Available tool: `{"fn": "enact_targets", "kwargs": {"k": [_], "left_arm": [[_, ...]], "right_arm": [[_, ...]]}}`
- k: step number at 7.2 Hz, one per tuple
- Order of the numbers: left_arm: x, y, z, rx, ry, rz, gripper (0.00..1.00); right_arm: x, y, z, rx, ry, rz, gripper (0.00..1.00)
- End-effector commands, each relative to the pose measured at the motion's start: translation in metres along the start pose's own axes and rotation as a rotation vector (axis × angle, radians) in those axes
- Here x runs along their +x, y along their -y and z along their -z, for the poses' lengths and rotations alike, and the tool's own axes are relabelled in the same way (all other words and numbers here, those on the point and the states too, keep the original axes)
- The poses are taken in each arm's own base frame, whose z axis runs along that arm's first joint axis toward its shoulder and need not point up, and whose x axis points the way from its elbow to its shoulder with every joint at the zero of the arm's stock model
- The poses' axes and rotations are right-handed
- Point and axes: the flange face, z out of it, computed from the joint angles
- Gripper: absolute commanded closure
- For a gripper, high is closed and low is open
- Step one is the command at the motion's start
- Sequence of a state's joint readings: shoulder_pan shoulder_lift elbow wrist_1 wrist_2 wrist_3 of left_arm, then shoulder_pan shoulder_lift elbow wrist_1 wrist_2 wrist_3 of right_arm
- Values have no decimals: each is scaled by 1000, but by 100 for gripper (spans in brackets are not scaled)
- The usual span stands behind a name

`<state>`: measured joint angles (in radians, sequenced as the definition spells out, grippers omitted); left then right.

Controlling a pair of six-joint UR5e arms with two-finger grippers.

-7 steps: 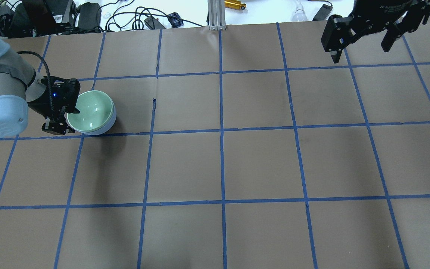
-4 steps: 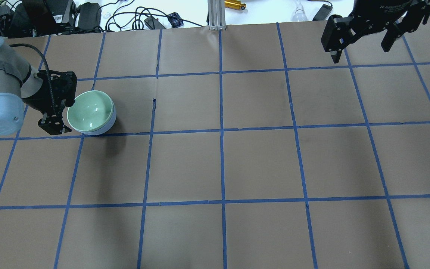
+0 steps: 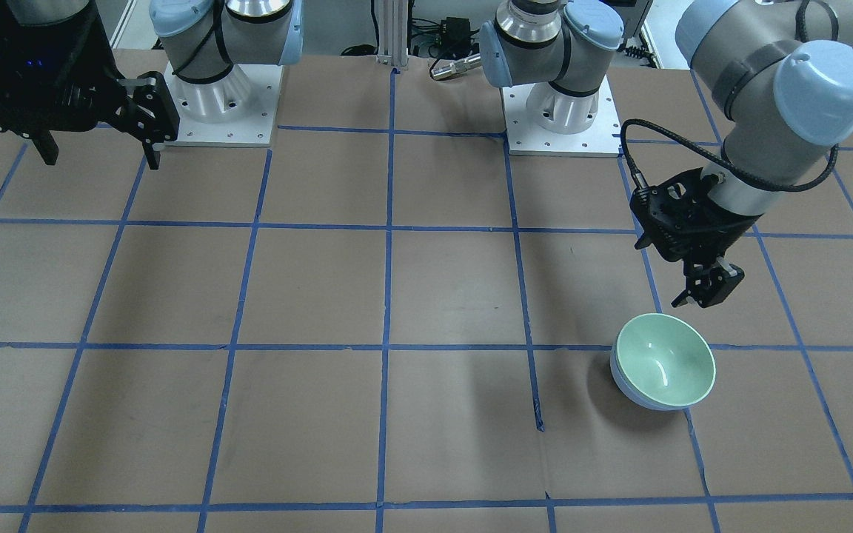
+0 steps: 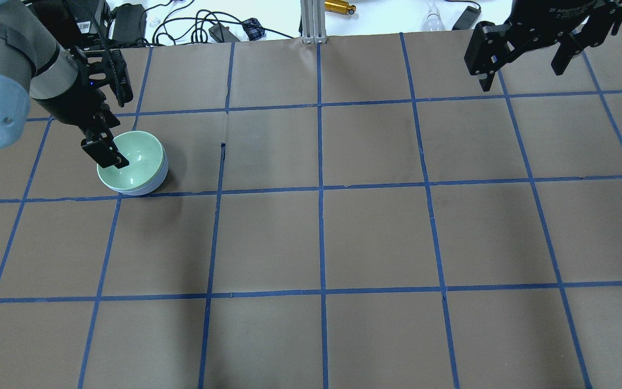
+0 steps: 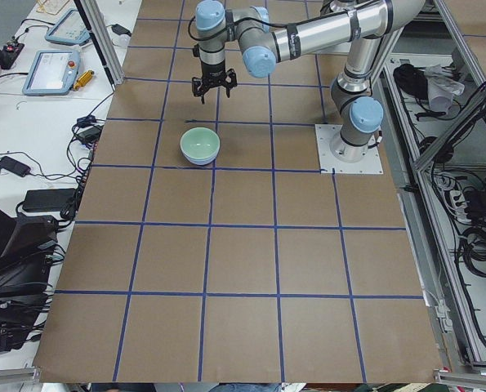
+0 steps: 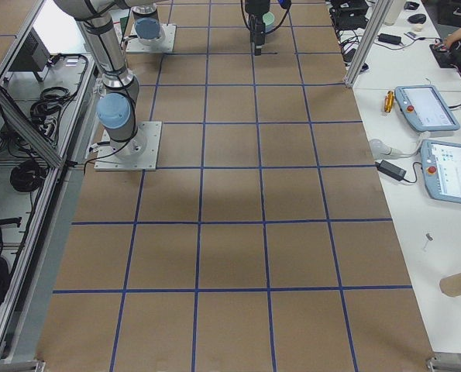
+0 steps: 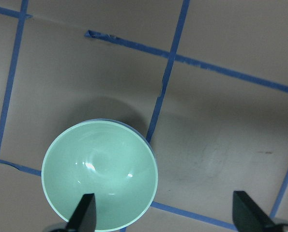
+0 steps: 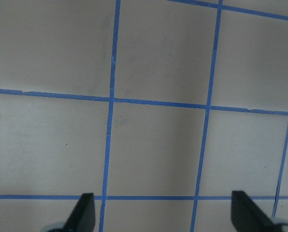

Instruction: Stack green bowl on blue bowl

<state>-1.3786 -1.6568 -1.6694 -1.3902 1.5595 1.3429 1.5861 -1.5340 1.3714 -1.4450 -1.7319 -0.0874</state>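
The green bowl (image 4: 134,161) sits nested inside the blue bowl (image 4: 159,179) on the table's left side. Only the blue bowl's outer wall shows under the green rim. In the front-facing view the green bowl (image 3: 665,360) again rests in the blue bowl (image 3: 628,386). My left gripper (image 4: 105,152) is open and empty. It hangs above the table, just on the robot's side of the bowls (image 3: 708,292), touching neither. In the left wrist view the green bowl (image 7: 100,174) lies below the left finger (image 7: 87,212). My right gripper (image 4: 524,65) is open and empty, high at the far right.
Brown paper with a blue tape grid (image 4: 320,189) covers the table. Cables and devices (image 4: 192,24) lie beyond the far edge. The two arm bases (image 3: 560,111) stand at the robot's side. The right wrist view shows only bare grid (image 8: 156,145).
My left gripper has risen from beside the bowls' left rim and now hangs above it. The bowls have not moved. The right arm has not moved.
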Motion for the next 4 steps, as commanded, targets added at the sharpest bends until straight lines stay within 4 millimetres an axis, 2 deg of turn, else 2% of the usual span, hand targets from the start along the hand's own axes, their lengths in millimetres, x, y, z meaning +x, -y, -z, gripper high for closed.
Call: {"fn": "enact_targets", "kwargs": {"k": [1,2,4], "left_arm": [[16,26,43,6,30,197,0],[32,38,47,1,15,237,0],[47,48,55,8,18,442,0]], "right_arm": [[0,0,0,0,0,0,0],[0,0,0,0,0,0,0],[0,0,0,0,0,0,0]]}}
